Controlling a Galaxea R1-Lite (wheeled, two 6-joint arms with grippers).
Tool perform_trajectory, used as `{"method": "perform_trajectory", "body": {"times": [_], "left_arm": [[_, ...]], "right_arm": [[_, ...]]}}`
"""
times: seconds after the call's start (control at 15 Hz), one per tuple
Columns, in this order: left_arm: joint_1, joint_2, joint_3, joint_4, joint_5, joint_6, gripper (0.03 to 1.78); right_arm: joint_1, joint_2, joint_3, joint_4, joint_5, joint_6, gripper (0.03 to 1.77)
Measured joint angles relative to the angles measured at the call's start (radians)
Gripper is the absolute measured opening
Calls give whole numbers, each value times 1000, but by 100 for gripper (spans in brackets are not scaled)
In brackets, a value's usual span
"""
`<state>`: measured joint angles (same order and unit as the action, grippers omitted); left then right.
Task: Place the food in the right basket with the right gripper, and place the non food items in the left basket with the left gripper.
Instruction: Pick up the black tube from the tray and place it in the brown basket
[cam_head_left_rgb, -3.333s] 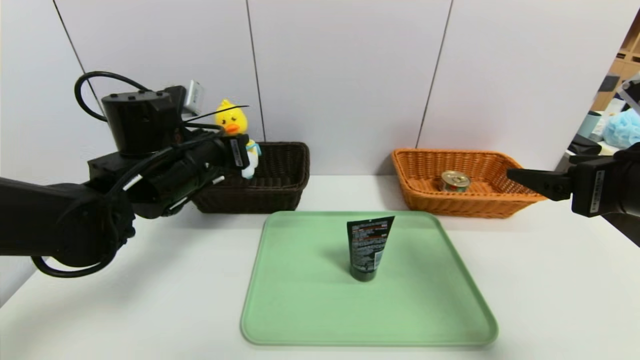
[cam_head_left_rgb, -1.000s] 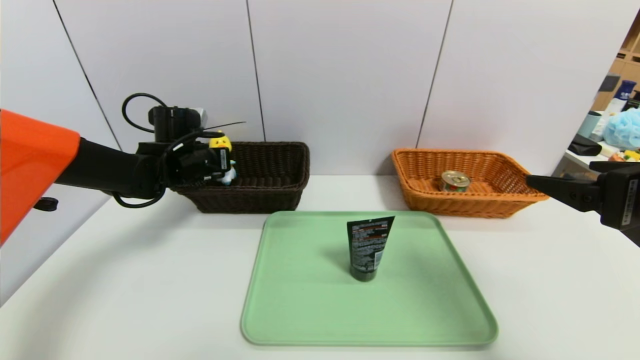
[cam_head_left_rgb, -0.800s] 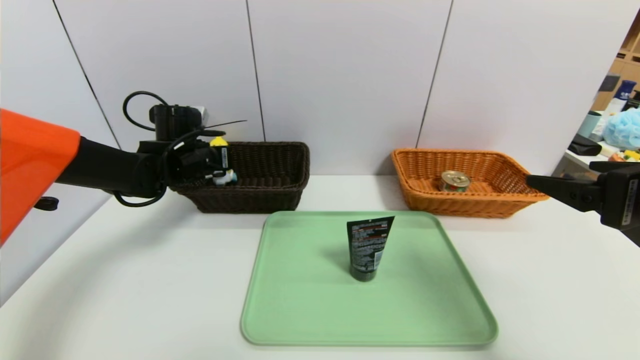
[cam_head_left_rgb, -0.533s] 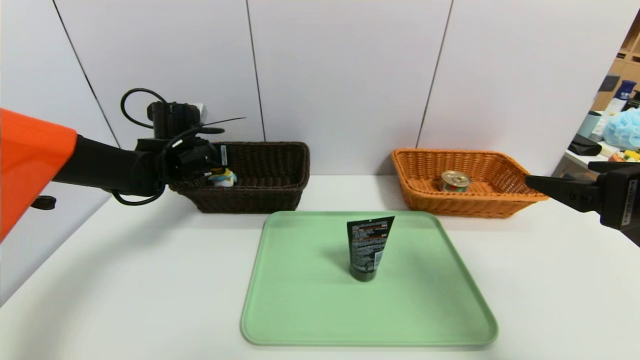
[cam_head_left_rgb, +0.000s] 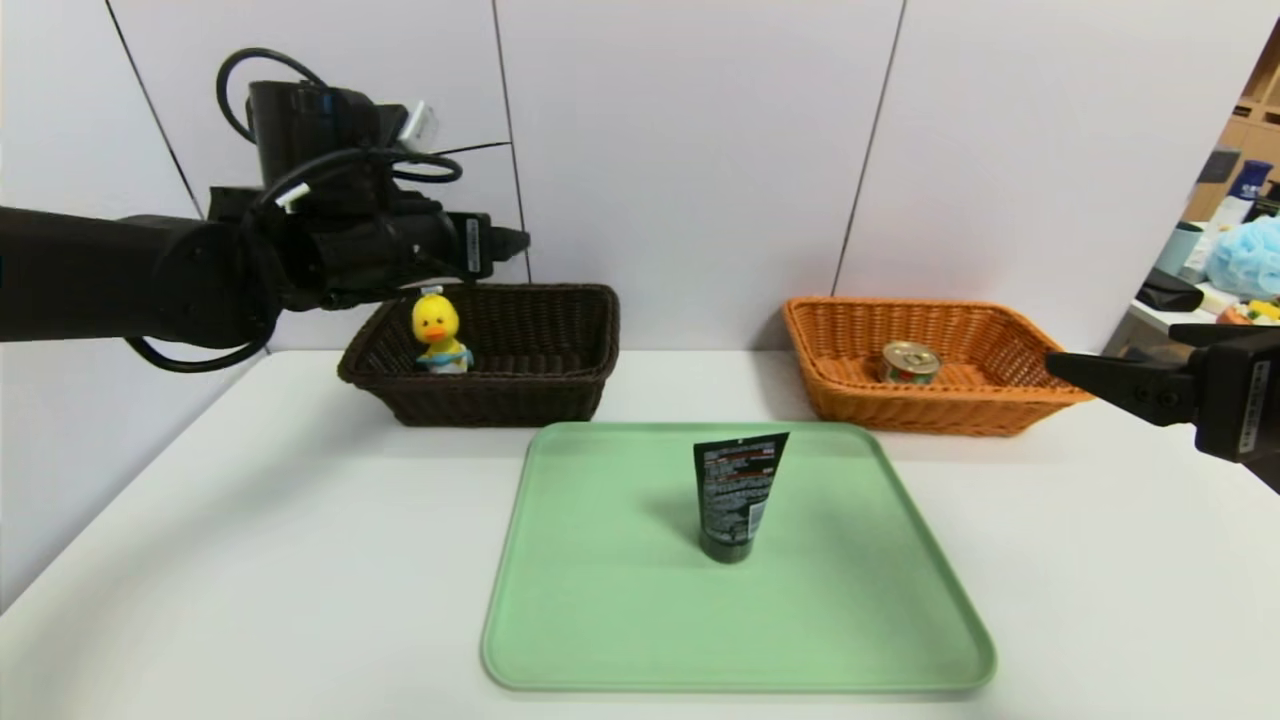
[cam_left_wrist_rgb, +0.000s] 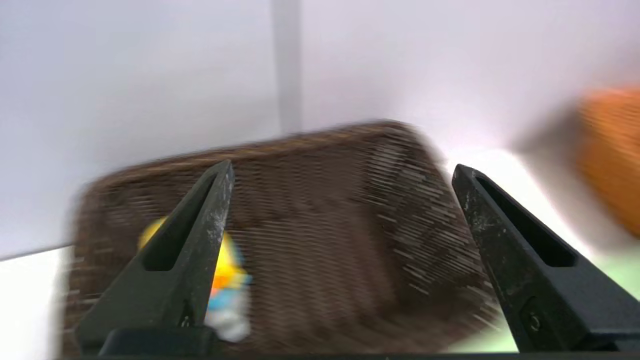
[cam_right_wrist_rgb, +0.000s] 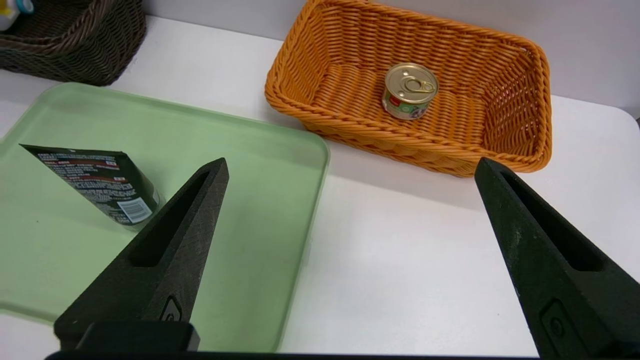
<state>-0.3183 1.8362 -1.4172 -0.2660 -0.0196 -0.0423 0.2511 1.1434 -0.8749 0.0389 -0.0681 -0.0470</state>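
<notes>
While the duck (cam_head_left_rgb: 438, 333) stands in the dark basket (cam_head_left_rgb: 560, 385) | left gripper (cam_head_left_rgb: 515, 240) above, jaws spread, empty | right gripper (cam_head_left_rgb: 1060, 366) parked, jaws spread | tube (cam_head_left_rgb: 736, 495) on tray (cam_head_left_rgb: 600, 600)

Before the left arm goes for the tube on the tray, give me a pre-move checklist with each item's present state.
1. Toy duck released, upright in the left basket: ok.
2. Left gripper open and empty, above the basket: ok.
3. Black tube standing cap-down on the green tray, nothing around it: ok.
4. Tin can inside the right basket: ok.
5. Right gripper open, parked at the table's right, clear of the tray: ok.
6. Tube steady enough not to tip on contact: cannot tell.
</notes>
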Motion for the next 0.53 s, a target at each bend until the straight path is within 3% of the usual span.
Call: {"method": "perform_trajectory", "body": {"times": [0.33,0.53], "left_arm": [[-80,-160,222,3,-351,17,163],[-116,-201,393,-132,-452,40,165]], "right_arm": [[0,-3,5,0,-3,2,170],[0,-6,6,-1,-5,1,170]]}}
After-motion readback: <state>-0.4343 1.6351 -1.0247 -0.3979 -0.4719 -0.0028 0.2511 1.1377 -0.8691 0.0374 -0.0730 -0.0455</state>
